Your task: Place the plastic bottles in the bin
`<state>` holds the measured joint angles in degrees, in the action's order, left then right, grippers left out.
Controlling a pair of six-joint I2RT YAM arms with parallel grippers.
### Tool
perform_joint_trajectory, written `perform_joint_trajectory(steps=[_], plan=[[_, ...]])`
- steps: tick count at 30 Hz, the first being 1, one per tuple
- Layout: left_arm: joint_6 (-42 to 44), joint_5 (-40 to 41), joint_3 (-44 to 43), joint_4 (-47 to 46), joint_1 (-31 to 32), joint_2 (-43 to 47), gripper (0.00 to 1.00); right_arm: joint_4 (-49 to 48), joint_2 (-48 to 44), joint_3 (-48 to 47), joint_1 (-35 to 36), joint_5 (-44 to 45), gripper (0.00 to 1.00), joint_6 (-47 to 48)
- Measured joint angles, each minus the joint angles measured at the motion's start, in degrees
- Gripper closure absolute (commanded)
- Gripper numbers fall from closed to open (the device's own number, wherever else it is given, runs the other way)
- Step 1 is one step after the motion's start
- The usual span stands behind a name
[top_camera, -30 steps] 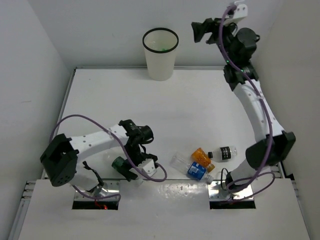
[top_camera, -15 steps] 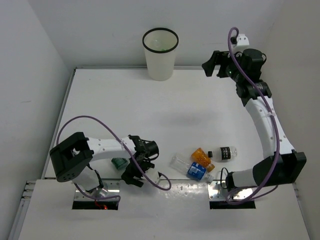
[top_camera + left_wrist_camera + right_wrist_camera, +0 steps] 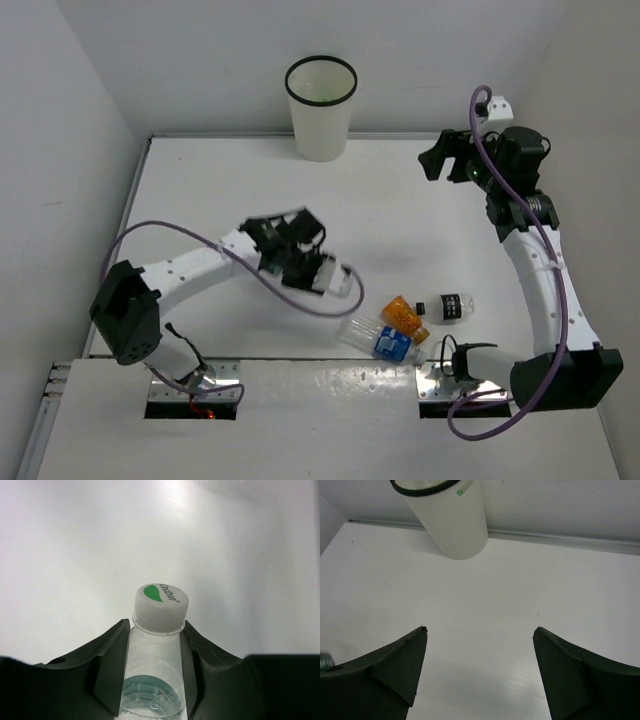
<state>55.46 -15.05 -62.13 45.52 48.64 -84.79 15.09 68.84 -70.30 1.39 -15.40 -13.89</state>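
The white table [image 3: 400, 220] fills the top view, and the bin [image 3: 320, 115] stands upright at its far edge against the back wall, well apart from every bottle. The right gripper [image 3: 437, 160] hangs above the far right part of the table, its jaws spread wide with only bare table between them in the wrist view, facing the bin [image 3: 452, 520]. The left gripper [image 3: 335, 278], blurred, is over the table's middle, its jaws clamped on the neck and shoulder of a white-capped clear bottle [image 3: 156, 680]. On the near right of the table lie a blue-labelled clear bottle [image 3: 385, 340], an orange bottle [image 3: 403, 313] touching it, and a dark-labelled bottle [image 3: 448, 305] just beside the orange one
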Motion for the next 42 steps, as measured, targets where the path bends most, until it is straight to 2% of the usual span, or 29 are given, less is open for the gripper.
perform_joint_trajectory(steps=[2, 5, 7, 10, 13, 15, 17, 18, 22, 27, 32, 33, 34, 35, 36, 37, 41, 42], plan=[[-0.22, -3.76, -14.49, -1.11, -4.33, -1.73, 1.0, 0.55, -1.07, 2.08, -0.63, -0.11, 0.15, 0.09], [-4.66, -10.14, -34.51, -12.02, -12.13, -5.7, 1.0, 1.42, -2.56, 5.03, -2.8, -0.79, 0.19, 0.22], [-12.24, -14.38, -40.17, -28.2, -18.23, -7.26, 1.0, 1.84, -2.73, 6.03, -4.33, -1.55, 0.21, 0.26], [-25.24, -16.63, -42.07, -52.65, -25.51, -10.95, 1.0, 2.23, -2.51, 6.67, -5.81, -2.67, 0.22, 0.2], [-38.49, -13.68, -57.94, -69.13, -29.18, -24.98, 1.0, 2.23, -1.86, 6.67, -6.27, -3.93, 0.24, 0.15], [-46.31, -9.86, -76.52, -74.69, -30.01, -39.47, 1.0, 2.36, -1.27, 6.67, -6.54, -5.03, 0.24, 0.15], [-51.19, -6.78, -86.47, -79.49, -30.29, -49.51, 1.0, 2.56, -0.46, 6.67, -6.73, -6.38, 0.24, 0.24], [-53.05, -5.62, -86.27, -81.31, -30.32, -51.58, 1.0, 2.73, 0.02, 6.67, -6.95, -7.04, 0.24, 0.28], [-60.35, -0.55, -74.47, -87.6, -30.29, -53.92, 1.0, 3.43, 2.14, 6.64, -7.63, -8.74, 0.25, 0.57], [-69.83, 5.88, -76.61, -89.0, -30.58, -58.62, 1.0, 4.94, 4.04, 6.64, -7.98, -9.44, 0.25, 1.22], [-77.42, 8.48, -75.87, -92.83, -30.91, -58.51, 1.0, 5.22, 5.07, 6.64, -8.02, -10.1, 0.25, 1.44], [-78.38, 8.44, -75.32, -93.42, -30.97, -58.47, 0.95, 5.22, 5.25, 6.64, -8.02, -10.19, 0.22, 1.44], [-78.97, 8.46, -74.95, -93.7, -30.97, -58.47, 0.85, 5.29, 5.42, 6.64, -8.02, -10.25, 0.2, 1.44], [-79.6, 8.46, -74.38, -93.94, -30.97, -58.47, 0.56, 5.33, 5.64, 6.64, -8.02, -10.27, 0.18, 1.44], [-80.0, 8.44, -73.96, -93.98, -30.97, -58.47, 0.45, 5.55, 5.9, 6.64, -8.02, -10.34, 0.16, 1.49], [-80.11, 8.44, -73.5, -94.01, -30.97, -58.47, 0.39, 5.81, 6.16, 6.64, -8.02, -10.36, 0.16, 1.64], [-79.67, 8.98, -72.89, -92.8, -30.97, -58.64, 0.03, 9.27, 7.78, 5.33, -8.0, -10.58, 0.07, 3.5], [-79.56, 9.09, -72.91, -92.52, -31.01, -58.66, 0.03, 10.86, 8.41, 4.33, -7.89, -10.84, 0.06, 4.2]])
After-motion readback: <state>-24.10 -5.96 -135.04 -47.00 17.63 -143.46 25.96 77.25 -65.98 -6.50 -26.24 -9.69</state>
